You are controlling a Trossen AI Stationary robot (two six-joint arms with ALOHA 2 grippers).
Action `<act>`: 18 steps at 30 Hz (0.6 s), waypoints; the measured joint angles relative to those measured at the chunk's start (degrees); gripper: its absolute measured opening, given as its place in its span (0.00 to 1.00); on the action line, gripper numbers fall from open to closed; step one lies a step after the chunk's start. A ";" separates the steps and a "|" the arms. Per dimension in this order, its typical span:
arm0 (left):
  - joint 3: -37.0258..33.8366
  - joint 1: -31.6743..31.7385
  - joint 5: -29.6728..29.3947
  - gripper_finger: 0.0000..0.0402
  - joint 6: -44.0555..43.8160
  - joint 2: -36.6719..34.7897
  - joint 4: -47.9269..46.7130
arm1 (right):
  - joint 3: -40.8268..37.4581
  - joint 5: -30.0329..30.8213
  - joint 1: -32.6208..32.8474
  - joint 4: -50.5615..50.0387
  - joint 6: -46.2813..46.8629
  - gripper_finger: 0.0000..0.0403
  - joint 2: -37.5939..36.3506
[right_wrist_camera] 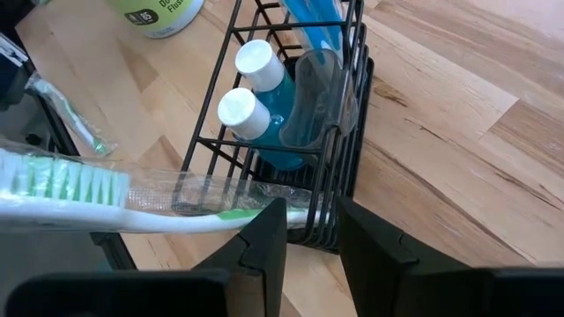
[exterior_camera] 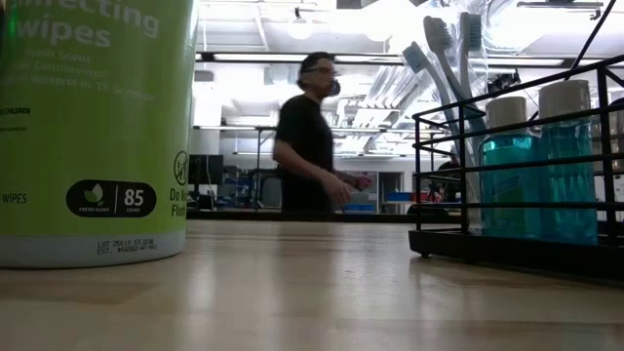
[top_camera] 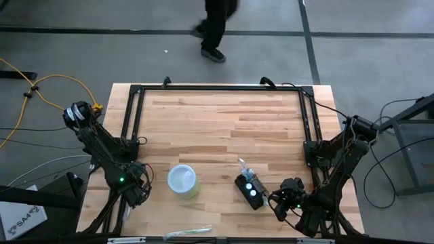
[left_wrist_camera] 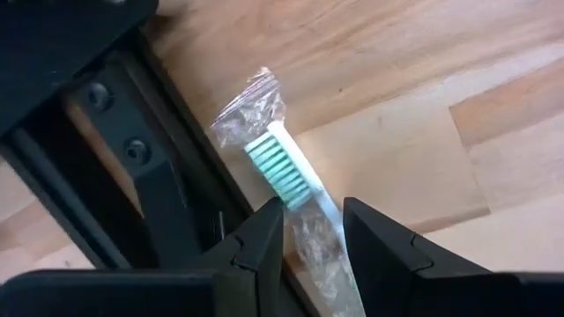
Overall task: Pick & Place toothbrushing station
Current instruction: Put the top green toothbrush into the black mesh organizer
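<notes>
Two arms reach over the bench [top_camera: 217,129] from above; the black holder [top_camera: 249,191] sits beside the right tool [top_camera: 279,205]. Low down, a person [exterior_camera: 307,136] stands behind it. The left tool [left_wrist_camera: 313,231] is about to grip a wrapped toothbrush [left_wrist_camera: 286,172]. The right tool grips nothing.

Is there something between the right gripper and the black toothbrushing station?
Yes. A wrapped toothbrush crosses just ahead of the right gripper, in front of the toothbrushing station; nothing else visible.
</notes>
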 joint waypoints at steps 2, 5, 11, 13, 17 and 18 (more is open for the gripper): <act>-0.94 0.01 0.00 0.28 0.01 0.01 1.55 | -0.02 -0.01 0.00 0.00 0.00 0.22 0.00; -1.80 0.02 0.03 0.28 -0.15 -0.09 2.94 | -0.01 -0.01 0.00 0.00 0.00 0.22 0.00; -1.86 0.02 0.27 0.22 -1.03 -0.08 3.33 | -0.02 -0.01 0.00 0.00 0.00 0.22 0.00; -1.89 0.02 0.38 0.17 -1.56 -0.08 3.56 | 0.00 -0.01 0.00 0.00 0.00 0.22 0.00; -1.89 0.02 0.41 0.05 -2.77 -0.06 4.17 | 0.00 -0.01 0.00 0.00 0.00 0.22 0.00; -1.89 0.04 0.48 0.03 -3.00 -0.06 4.26 | -0.02 -0.01 0.00 0.00 0.00 0.22 0.00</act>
